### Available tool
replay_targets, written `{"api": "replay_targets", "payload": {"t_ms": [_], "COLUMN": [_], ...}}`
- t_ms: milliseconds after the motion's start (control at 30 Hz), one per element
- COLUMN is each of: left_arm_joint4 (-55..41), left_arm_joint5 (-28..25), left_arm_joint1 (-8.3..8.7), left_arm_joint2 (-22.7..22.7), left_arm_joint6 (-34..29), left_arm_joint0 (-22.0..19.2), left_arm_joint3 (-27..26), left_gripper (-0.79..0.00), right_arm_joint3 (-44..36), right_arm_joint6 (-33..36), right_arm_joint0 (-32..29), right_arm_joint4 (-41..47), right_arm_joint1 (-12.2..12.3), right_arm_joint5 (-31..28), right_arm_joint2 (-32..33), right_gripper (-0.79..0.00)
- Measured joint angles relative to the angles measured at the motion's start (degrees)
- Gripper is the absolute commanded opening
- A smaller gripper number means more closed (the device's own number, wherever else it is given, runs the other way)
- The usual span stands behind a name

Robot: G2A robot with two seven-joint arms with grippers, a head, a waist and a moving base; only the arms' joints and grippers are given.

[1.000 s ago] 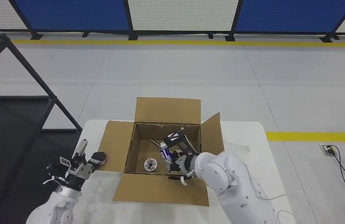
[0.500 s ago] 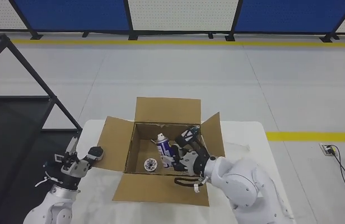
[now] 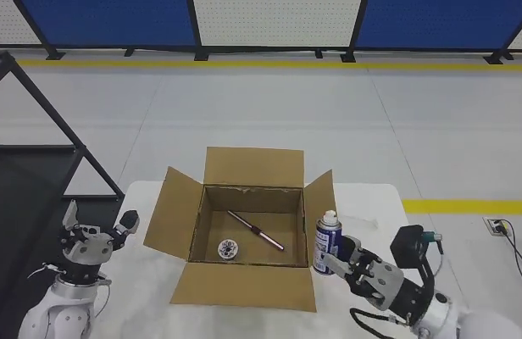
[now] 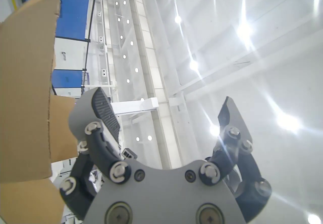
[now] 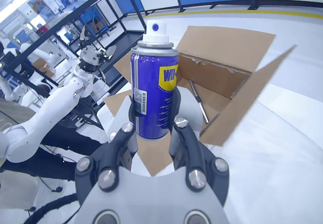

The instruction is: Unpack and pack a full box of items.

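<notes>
Both sides of the open box (image 3: 252,165) are taken: left gripper (image 3: 100,219) near left flap, pointing up, fingers spread, empty; metal rod (image 3: 255,230) & small round item (image 3: 228,248) inside; right gripper (image 5: 153,109) clenched on upright spray can (image 3: 328,241) just beside right flap.

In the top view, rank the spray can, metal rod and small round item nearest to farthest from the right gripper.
1. Spray can, held in the right gripper, outside the cardboard box.
2. Metal rod, mid-box.
3. Small round item, box's left side.
</notes>
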Motion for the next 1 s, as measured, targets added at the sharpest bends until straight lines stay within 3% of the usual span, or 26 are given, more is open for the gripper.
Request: {"api": "replay_targets", "payload": {"t_ms": [100, 533, 767, 1000], "left_arm_joint4": [-2.68, -3.38, -8.17, -8.9], "left_arm_joint5": [1.35, 1.01, 2.51, 3.91], "left_arm_joint1": [0.0, 0.09, -0.17, -0.06], "left_arm_joint2": [-0.33, -1.14, -1.93, -2.74], "left_arm_joint6": [-1.47, -3.68, -0.6, -0.8], "left_arm_joint0": [-0.58, -0.68, 0.0, -0.26], "left_arm_joint3": [0.4, 0.12, -0.49, -0.51], "left_gripper": [0.0, 0.0, 0.0, 0.0], "right_arm_joint3": [-0.32, -0.06, 2.44, 7.19], "right_arm_joint6": [-1.44, -1.67, -0.84, 8.44], "right_arm_joint0": [-4.29, -4.07, -4.38, -2.34], "right_arm_joint4": [4.2, 3.64, 3.96, 0.29], "right_arm_joint1": [0.18, 0.22, 1.16, 2.69], "right_arm_joint5": [0.83, 1.16, 7.19, 15.08], "right_arm_joint2": [3.97, 3.65, 7.77, 11.15], "right_gripper": [-0.785, -0.785, -0.785, -0.785]}}
